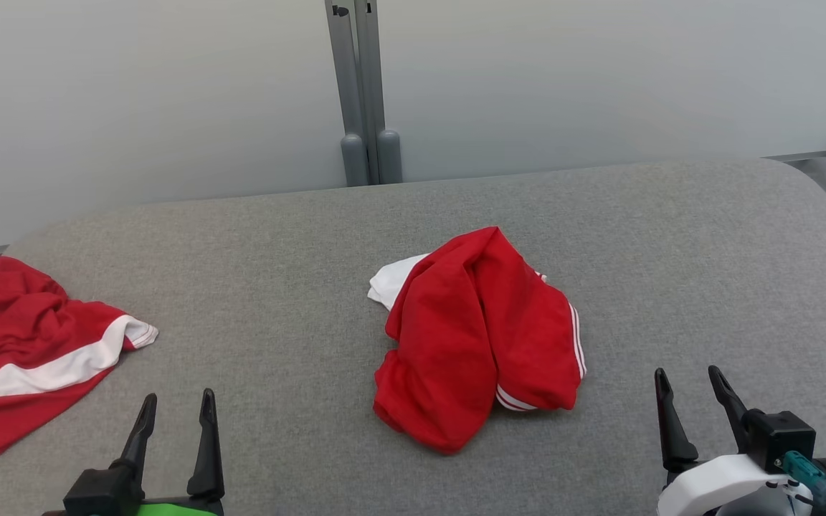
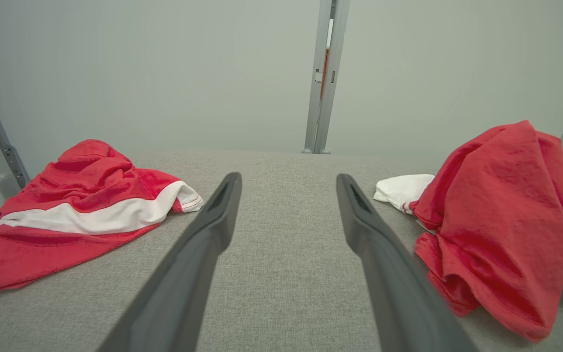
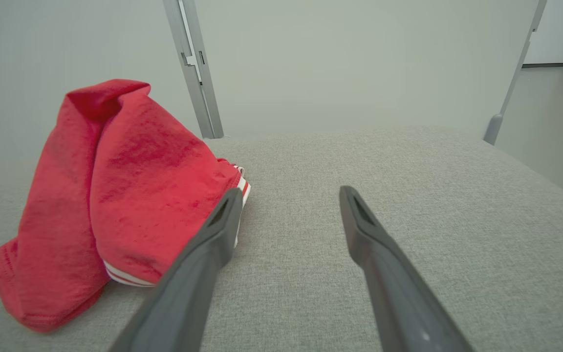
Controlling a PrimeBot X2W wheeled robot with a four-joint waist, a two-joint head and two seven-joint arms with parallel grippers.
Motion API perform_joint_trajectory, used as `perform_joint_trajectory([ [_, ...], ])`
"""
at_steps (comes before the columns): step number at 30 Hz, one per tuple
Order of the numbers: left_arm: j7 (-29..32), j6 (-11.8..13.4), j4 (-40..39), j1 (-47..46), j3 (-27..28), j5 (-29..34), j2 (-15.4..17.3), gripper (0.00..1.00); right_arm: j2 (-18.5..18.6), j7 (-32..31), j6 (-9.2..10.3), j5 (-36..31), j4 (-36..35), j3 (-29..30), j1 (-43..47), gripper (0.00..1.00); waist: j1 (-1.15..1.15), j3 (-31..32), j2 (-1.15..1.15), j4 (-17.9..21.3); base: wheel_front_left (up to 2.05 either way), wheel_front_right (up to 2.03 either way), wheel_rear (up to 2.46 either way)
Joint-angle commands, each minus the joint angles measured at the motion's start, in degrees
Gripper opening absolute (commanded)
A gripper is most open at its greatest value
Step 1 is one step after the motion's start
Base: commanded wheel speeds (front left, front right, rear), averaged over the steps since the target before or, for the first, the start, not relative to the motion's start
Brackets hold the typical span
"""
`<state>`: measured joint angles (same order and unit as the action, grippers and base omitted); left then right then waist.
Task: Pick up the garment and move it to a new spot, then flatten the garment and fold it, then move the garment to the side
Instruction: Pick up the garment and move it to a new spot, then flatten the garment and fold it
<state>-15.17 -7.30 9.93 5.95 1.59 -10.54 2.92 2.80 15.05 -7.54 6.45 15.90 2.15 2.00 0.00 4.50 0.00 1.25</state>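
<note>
A grey fabric-covered table (image 1: 277,251) with rounded far corners stands before a pale wall (image 1: 133,93) split by a grey metal post (image 1: 363,86). The red garment (image 1: 477,337), white-trimmed and too bunched to tell its kind, lies heaped mid-table, touching neither the left gripper (image 1: 178,395) nor the right gripper (image 1: 687,373). Both hover at the near edge, fingers spread and empty, and a second red-and-white cloth (image 1: 26,351) sprawls at the left edge.

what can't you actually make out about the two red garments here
- Middle garment: bunched in a heap, so its own folds hide its shape and underside.
- Left garment: cut off by the head view's left edge.
- Middle garment's right side: cut off by the left wrist view's right edge.
- Its striped hem: partly behind the right gripper in the right wrist view.
</note>
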Motion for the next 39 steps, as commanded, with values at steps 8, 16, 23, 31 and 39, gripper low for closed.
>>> perform_joint_trajectory([
  [8,0.0,-0.2,0.8,-2.1,-1.5,-1.3,0.0,1.0,0.2,0.2,0.1,1.7,1.7,-1.1,-0.6,1.0,0.0,-0.5,0.0,0.6,0.0,0.0,0.0],
  [16,0.0,-0.2,0.9,-3.5,-2.9,-1.7,0.0,1.0,0.2,-7.0,0.09,9.7,8.3,-5.6,-9.5,1.0,0.0,-1.6,0.0,0.2,0.0,0.0,0.0],
  [23,0.0,-0.2,1.1,-5.1,-6.5,-2.2,0.1,1.0,0.2,-13.9,0.09,12.0,22.5,-7.4,-19.8,1.0,0.0,-3.0,0.0,-3.8,0.0,0.0,0.0],
  [31,0.0,-0.2,0.9,-6.0,-9.3,-2.3,0.0,1.0,0.2,-15.0,0.08,16.5,37.3,-7.0,-26.4,1.0,0.0,-4.3,0.0,-7.7,0.0,0.0,0.0],
  [39,0.0,-0.2,0.6,-7.9,-11.7,-2.3,0.0,1.0,0.1,-14.6,0.08,21.7,46.7,-10.9,-32.3,1.0,0.0,-6.4,0.0,-9.2,0.0,0.0,0.0],
])
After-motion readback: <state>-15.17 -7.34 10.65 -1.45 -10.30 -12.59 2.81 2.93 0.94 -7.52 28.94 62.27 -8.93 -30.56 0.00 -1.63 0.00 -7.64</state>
